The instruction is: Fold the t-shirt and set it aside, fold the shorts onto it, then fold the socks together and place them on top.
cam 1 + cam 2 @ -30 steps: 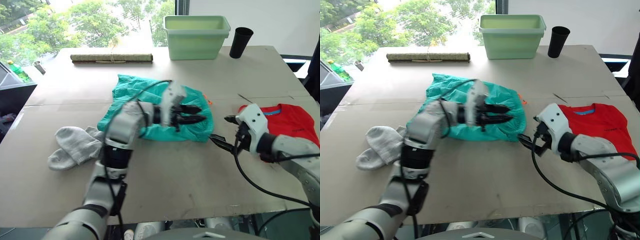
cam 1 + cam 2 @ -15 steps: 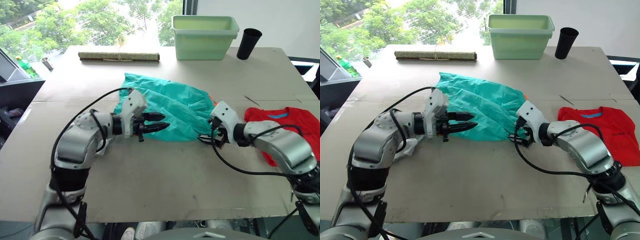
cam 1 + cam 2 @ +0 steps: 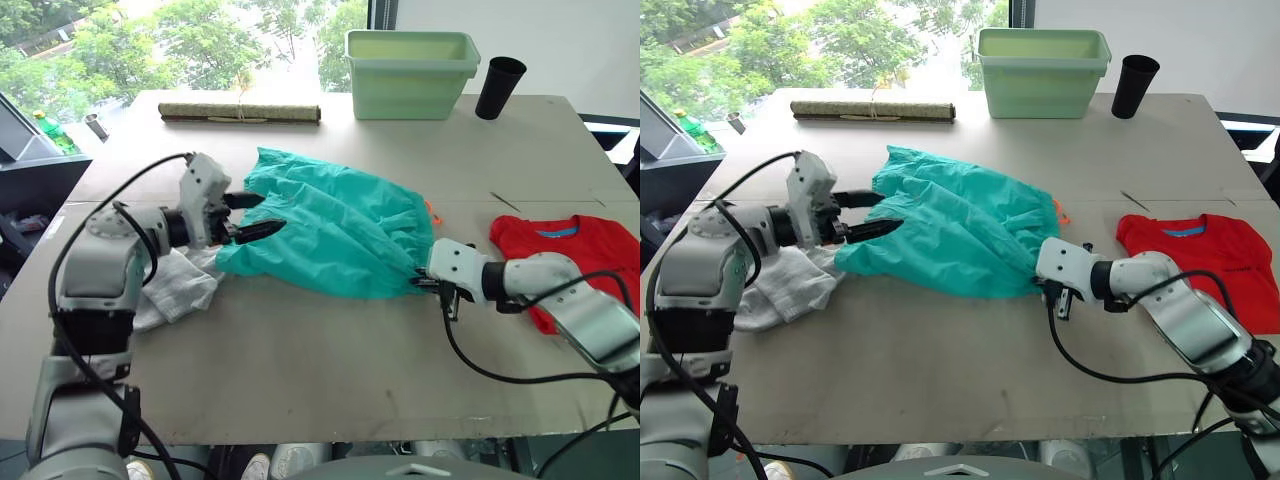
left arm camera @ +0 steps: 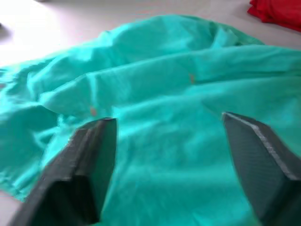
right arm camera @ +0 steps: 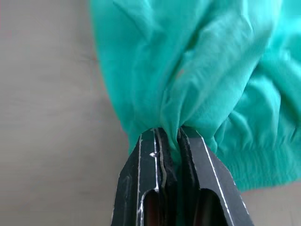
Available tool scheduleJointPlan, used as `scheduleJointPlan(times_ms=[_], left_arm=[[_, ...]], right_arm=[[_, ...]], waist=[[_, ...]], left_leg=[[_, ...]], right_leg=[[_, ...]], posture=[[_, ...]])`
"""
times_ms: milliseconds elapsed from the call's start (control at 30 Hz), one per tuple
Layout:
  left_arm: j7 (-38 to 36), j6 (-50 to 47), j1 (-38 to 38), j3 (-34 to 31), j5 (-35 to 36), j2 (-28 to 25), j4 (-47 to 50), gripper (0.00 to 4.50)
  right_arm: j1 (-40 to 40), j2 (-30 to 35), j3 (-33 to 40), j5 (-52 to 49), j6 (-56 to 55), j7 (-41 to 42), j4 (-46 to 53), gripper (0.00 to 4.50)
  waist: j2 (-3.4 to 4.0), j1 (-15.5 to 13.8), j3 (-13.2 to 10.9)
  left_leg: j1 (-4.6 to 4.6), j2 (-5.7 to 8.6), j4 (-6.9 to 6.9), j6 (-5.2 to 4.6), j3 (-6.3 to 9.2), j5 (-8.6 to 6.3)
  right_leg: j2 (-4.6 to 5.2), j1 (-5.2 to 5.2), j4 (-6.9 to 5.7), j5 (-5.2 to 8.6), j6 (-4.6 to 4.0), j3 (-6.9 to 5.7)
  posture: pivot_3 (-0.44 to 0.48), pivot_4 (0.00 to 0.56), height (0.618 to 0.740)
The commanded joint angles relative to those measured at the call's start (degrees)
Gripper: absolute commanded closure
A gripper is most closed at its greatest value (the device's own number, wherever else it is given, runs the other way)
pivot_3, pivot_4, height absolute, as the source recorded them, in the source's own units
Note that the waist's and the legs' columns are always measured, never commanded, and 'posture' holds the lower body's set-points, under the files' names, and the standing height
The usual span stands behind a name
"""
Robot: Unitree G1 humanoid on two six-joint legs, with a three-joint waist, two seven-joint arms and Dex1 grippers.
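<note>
While our right hand [image 5: 167,141] pinches the shorts' [image 3: 340,225] waistband edge mid-bench, our left hand [image 3: 252,215] sits spread at the opposite end (gripping nothing yet). Pulling now could drag the teal cloth onto the t-shirt [image 3: 580,255] at right. Bare bench [image 3: 320,370] lies near us; the socks [image 3: 175,285] crowd the left.

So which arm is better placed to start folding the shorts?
The right: its claw is already shut on the shorts' edge. The left claw is open at the opposite end, gripping nothing.
</note>
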State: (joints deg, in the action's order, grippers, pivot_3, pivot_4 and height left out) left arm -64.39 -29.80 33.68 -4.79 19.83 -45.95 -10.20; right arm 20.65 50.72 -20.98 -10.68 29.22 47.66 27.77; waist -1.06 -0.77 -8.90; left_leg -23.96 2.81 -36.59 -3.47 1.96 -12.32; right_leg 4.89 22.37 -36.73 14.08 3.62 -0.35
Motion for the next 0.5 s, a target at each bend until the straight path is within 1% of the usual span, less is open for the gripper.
scheduleJointPlan(times_ms=[33, 167, 300, 400, 500], left_arm=[[-5.75, 5.41, 5.72, 4.12, -3.16, -1.54, -7.2, 0.05], [-12.5, 13.52, 14.34, 10.96, -8.83, -0.57, -18.42, 0.05], [-14.45, 19.65, 23.33, 14.64, -13.66, 2.37, -31.43, 0.05], [-15.25, 26.19, 31.15, 18.06, -18.55, 6.57, -43.33, 0.05], [-16.85, 33.87, 35.55, 20.5, -22.8, 9.18, -51.07, 0.05]], right_arm=[[-2.5, 3.46, 4.26, 1.97, -7.72, 3.19, 4.52, 4.5], [-6.33, 5.25, 6.07, 4.51, -13.67, 4.17, 4.78, 4.5], [-8.2, 5.35, 6.93, 7.55, -17.56, 3.9, 3.08, 4.5], [-12.91, 6.76, 10.66, 6.94, -21.12, 4.5, 4.17, 4.5], [-16.55, 7.5, 13.47, 7.37, -23.75, 5.08, 5.2, 4.5]], waist=[[0.0, -0.07, 0.0], [-0.04, -0.01, -0.01], [-0.09, -0.03, -0.03], [-0.13, -0.26, -0.05], [-0.17, -0.12, -0.06]], left_leg=[[0.0, 0.01, -0.01, 0.0, 0.0, 0.0], [0.0, 0.01, -0.05, -0.01, -0.03, 0.0], [-0.03, -0.01, -0.07, -0.02, -0.05, 0.0], [-0.07, 0.0, -0.1, -0.03, -0.05, 0.0], [-0.31, 0.01, -0.34, -0.05, 0.02, -0.01]], right_leg=[[-0.01, -0.01, 0.0, 0.0, 0.0, -0.01], [-0.28, -0.02, -0.01, 0.0, 0.01, 0.0], [-0.32, -0.02, -0.02, 0.0, 0.01, 0.0], [-0.34, -0.02, -0.03, 0.02, 0.03, -0.01], [-0.34, -0.02, -0.03, 0.06, 0.12, -0.16]], posture=[[0.0, 0.15, 0.731], [0.0, 0.15, 0.731], [0.0, 0.15, 0.731], [0.0, 0.15, 0.731], [0.0, 0.15, 0.731]])
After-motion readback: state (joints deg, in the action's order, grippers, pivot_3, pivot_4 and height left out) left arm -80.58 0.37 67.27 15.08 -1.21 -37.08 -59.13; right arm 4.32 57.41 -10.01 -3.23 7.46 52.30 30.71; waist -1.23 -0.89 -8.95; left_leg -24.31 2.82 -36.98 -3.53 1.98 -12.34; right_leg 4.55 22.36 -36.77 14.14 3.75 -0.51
